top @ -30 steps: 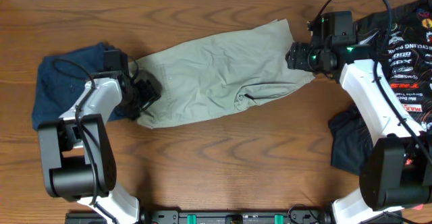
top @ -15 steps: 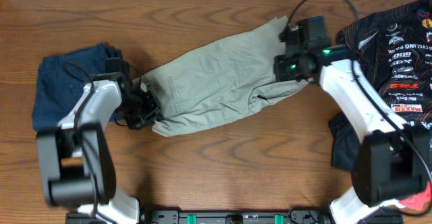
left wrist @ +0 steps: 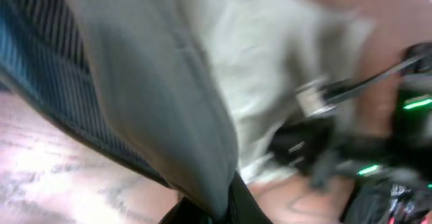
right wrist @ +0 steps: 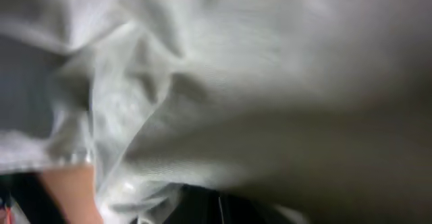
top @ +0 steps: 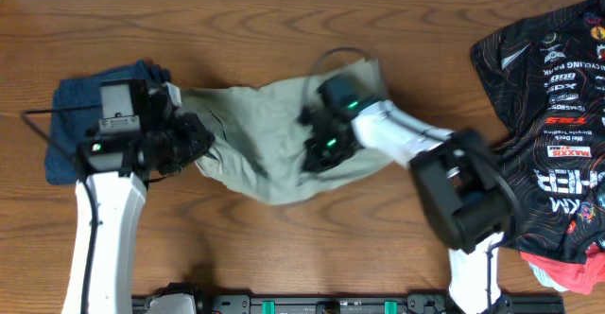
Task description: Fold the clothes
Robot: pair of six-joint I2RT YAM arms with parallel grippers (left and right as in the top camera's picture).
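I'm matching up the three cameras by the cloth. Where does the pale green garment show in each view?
Overhead: the pale green garment lies crumpled at centre, between the two arms.
Left wrist: the garment is a broad fold from the top down to bottom centre.
Right wrist: the garment fills nearly the whole frame, blurred.
Shared landmark: the wooden table, also lower left in left wrist; the right wrist view hardly shows it.

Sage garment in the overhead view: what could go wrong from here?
1. The sage garment is bunched and creased between the left tool and right tool; set down like this, the fold would likely come out lopsided.
2. Its left end lies right beside the navy garment; the left tool might snag that too.
3. Both wrist views are blurred and full of cloth, so a slipping hold could go unnoticed.
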